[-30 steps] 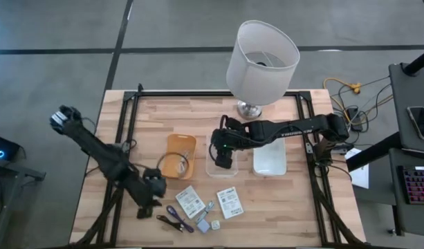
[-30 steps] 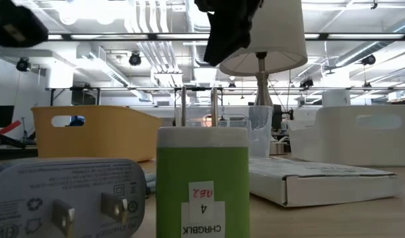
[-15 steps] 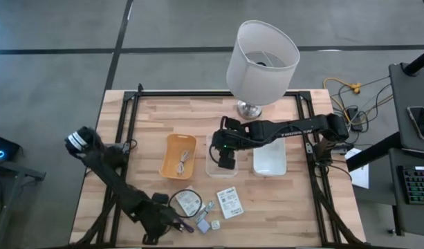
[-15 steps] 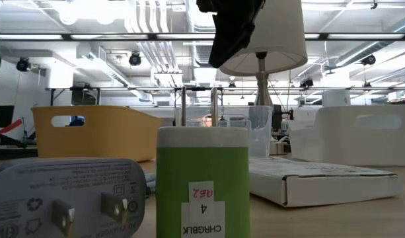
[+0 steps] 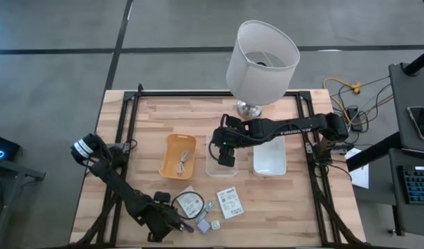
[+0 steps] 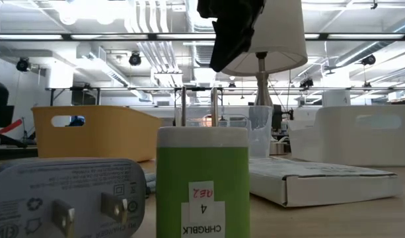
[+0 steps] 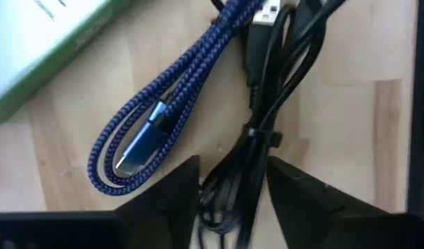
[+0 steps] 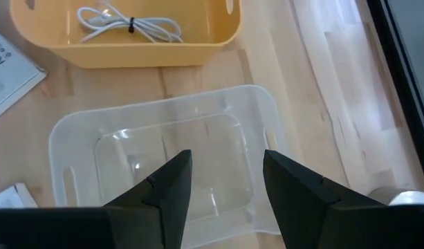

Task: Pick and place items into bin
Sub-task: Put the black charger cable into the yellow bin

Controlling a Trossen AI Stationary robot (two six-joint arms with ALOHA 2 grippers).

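My left gripper (image 5: pixel 164 218) is low over the table's near edge, open, with a finger on each side of a thin black cord (image 7: pixel 234 187). A blue-purple braided cord (image 7: pixel 163 117) lies coiled on the wood next to it, and both cords (image 5: pixel 181 223) show in the high view. Two flat white packets (image 5: pixel 191 203) (image 5: pixel 230 202) and tiny cubes (image 5: pixel 203 225) lie flat close by. A pale grey cable (image 8: pixel 128 24) rests in the orange bin (image 5: pixel 169 158). My right gripper (image 5: pixel 225 153) hovers open above the clear bin (image 8: pixel 73 131).
A white bin (image 5: pixel 269 158) stands right of the clear one. The big white lamp (image 5: pixel 262 55) stands at the far edge, its base behind the bins. In the low view a green charger block (image 6: pixel 202 182) and a grey plug adapter (image 6: pixel 63 198) sit close to the near edge.
My left gripper has swung from beside the orange bin toward the table's near edge and come down over the cords. Most of that travel came in the first half second. The cords, packets and cubes lie as before.
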